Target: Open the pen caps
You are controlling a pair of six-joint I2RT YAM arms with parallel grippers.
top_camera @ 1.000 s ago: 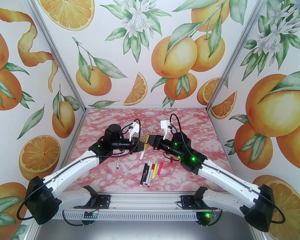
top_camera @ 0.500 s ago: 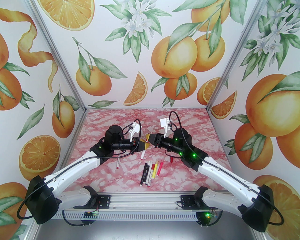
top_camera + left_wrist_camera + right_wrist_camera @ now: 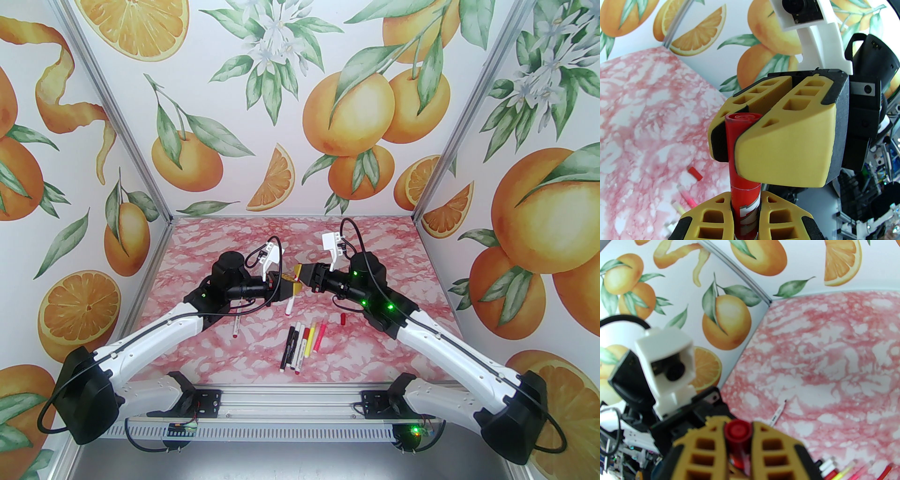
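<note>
At 8 o'clock from my left gripper (image 3: 291,287) a slim white pen (image 3: 236,323) lies alone, and I think it is already opened. The left jaws are clamped on a white marker with a red band (image 3: 289,305). The right gripper (image 3: 298,273) is closed on its short red plastic cap (image 3: 738,126), which I judge is not yet off. Six pens in a row (image 3: 304,342) wait at 6 o'clock. A loose red cap (image 3: 343,318) rests at 4 o'clock.

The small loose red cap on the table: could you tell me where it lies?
In the top view the small red plastic cap lies on the pink marbled table, right of the slim pink pen, beside the right arm.
</note>
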